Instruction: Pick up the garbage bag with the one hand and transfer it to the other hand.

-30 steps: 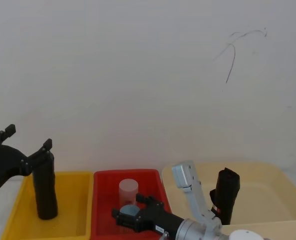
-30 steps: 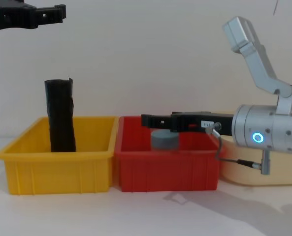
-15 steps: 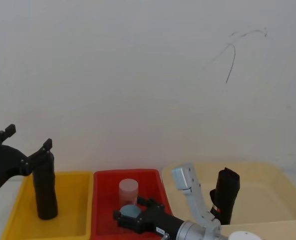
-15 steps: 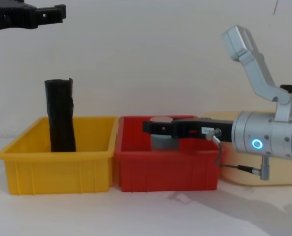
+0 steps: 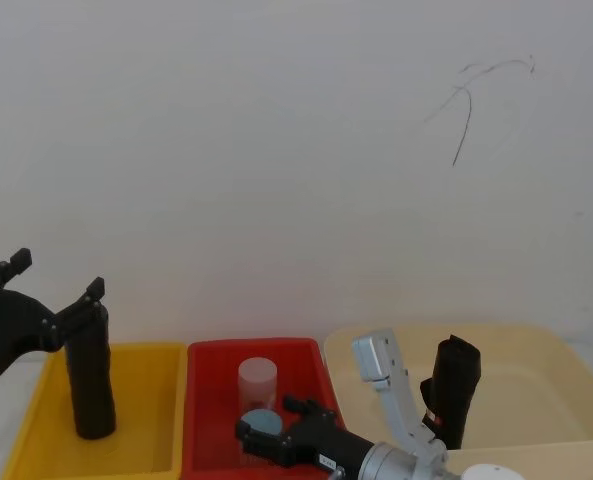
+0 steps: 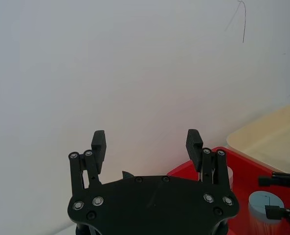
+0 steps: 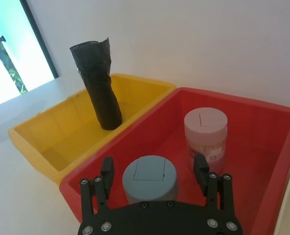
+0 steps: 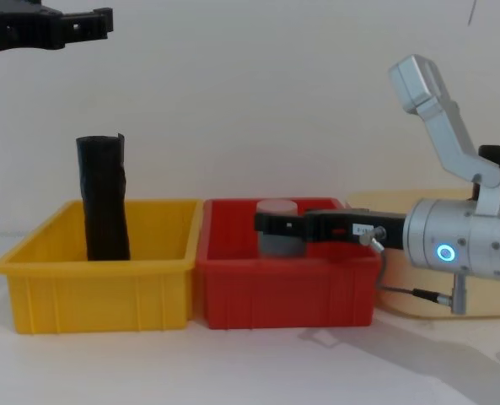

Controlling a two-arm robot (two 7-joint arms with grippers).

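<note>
The garbage bag (image 5: 450,393), a thick black roll with a small red-and-white label low on its side, stands upright in the cream bin (image 5: 551,385) on the right, leaning slightly and rising above the bin's rim. The right gripper (image 8: 266,224), which bears a small white label on its side, reaches leftward over the red bin (image 8: 287,287) in the middle; its fingers (image 7: 107,169) are spread apart with nothing between them, poised just above a grey round container (image 7: 149,177), and a pink-lidded jar (image 7: 206,132) stands a little farther back in the same bin. The left gripper (image 5: 51,285) hangs high at the far left, above the yellow bin (image 8: 98,274), its fingers (image 6: 99,143) also released and empty. A slimmer black roll (image 8: 104,197) without a label stands upright in the yellow bin, just below and beside the left gripper in the head view. The garbage bag is well apart from both grippers, touched by neither.
</note>
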